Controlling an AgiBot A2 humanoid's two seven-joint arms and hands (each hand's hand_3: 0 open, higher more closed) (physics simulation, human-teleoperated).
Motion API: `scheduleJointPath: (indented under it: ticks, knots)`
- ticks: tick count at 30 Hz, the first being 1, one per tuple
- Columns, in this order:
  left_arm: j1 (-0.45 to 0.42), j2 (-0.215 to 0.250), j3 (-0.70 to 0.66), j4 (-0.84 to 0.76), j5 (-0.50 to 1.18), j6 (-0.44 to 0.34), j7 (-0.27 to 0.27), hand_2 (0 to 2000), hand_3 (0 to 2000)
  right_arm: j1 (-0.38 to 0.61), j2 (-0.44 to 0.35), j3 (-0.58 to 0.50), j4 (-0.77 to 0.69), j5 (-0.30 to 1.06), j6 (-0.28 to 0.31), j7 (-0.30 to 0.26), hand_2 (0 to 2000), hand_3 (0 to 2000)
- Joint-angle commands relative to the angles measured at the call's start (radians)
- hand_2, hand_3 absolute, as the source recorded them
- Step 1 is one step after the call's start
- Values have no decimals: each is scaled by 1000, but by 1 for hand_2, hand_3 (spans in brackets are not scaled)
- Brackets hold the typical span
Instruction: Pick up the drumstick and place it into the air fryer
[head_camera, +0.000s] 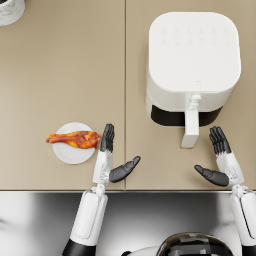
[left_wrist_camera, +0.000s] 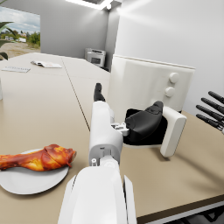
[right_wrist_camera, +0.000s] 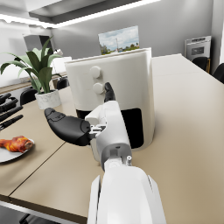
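Observation:
An orange-brown drumstick (head_camera: 75, 139) lies across a small white plate (head_camera: 70, 152) at the left of the tan table; it also shows in the left wrist view as the drumstick (left_wrist_camera: 37, 158) on the plate (left_wrist_camera: 26, 180). The white air fryer (head_camera: 192, 60) stands at the right, its drawer handle (head_camera: 190, 127) pointing toward me over a dark opening. My left hand (head_camera: 109, 157) hovers open just right of the plate, fingertips beside the drumstick's thick end. My right hand (head_camera: 220, 160) is open to the right of the fryer handle, holding nothing.
A white round container (head_camera: 10, 10) sits at the table's far left corner. A potted plant (right_wrist_camera: 37, 76) stands to the left of the fryer in the right wrist view. The table's front edge (head_camera: 125, 190) runs just below both hands, with a steel surface beneath.

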Motion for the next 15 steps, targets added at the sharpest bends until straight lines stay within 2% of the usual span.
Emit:
scheduleJointPath:
  ticks: [1,15]
  knots:
    - [0,0,0,0,0,0,0,0,0,0,0,0,0,0,0,0,0,0]
    - [0,0,0,0,0,0,0,0,0,0,0,0,0,0,0,0,0,0]
